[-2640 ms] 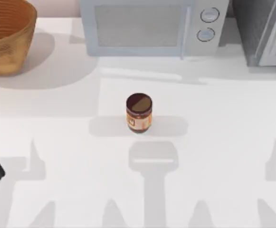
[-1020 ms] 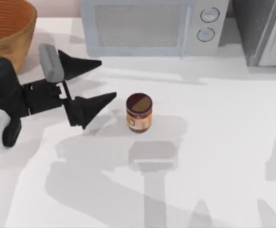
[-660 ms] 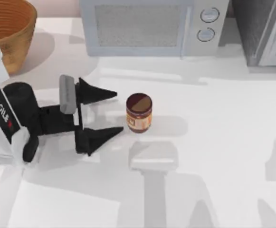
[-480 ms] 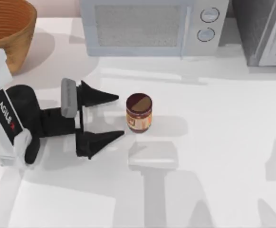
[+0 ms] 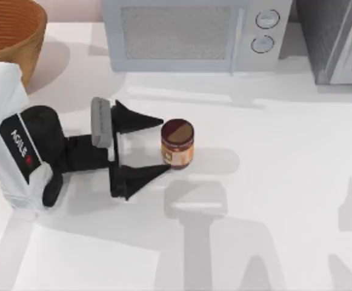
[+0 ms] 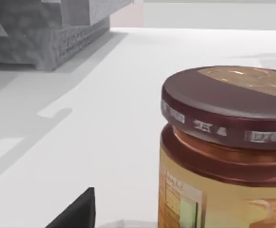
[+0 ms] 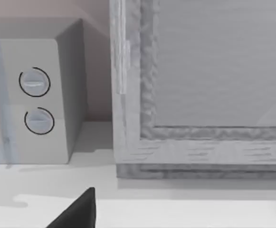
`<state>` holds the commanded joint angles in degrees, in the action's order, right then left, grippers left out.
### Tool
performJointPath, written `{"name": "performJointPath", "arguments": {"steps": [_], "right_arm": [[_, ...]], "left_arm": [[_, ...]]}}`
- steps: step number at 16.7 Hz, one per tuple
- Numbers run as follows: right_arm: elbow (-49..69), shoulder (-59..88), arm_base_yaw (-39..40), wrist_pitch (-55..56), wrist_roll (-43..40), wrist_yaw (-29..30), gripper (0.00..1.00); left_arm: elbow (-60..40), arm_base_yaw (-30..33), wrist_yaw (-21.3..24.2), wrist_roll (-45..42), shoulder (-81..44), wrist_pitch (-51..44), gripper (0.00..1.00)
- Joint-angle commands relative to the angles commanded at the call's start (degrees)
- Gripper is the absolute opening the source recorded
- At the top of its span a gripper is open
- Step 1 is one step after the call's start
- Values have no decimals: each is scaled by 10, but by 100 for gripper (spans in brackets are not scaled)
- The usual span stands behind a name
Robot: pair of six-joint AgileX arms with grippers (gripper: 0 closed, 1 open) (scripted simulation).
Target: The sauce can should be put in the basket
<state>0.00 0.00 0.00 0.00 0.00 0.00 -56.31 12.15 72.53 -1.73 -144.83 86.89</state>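
Observation:
The sauce can stands upright in the middle of the white table, with a dark reddish-brown lid and an orange-and-cream label. My left gripper lies low just to its left, open, its two black fingertips reaching either side of the can's left edge. The left wrist view shows the sauce can close up and one black fingertip. The basket, golden-brown wicker, sits at the table's far left corner, behind the left arm. The right wrist view shows one black fingertip of my right gripper.
A white microwave with two round knobs stands at the back, behind the can. A grey textured box stands at the back right. The microwave and the grey box also show in the right wrist view.
My left arm has swung in from the left and moved right along the table, open, until its fingertips reach the can's sides. The can has not moved.

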Motion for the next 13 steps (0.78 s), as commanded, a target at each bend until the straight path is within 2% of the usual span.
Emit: {"name": "performJointPath", "arguments": {"steps": [5, 10, 13], "right_arm": [[0, 0, 0, 0, 0, 0, 100], [0, 0, 0, 0, 0, 0, 100], [0, 0, 0, 0, 0, 0, 100]], "left_arm": [[-42, 64, -63, 5, -13, -24, 100], [-47, 71, -71, 6, -14, -27, 100], [-47, 71, -71, 6, -14, -27, 77]]}}
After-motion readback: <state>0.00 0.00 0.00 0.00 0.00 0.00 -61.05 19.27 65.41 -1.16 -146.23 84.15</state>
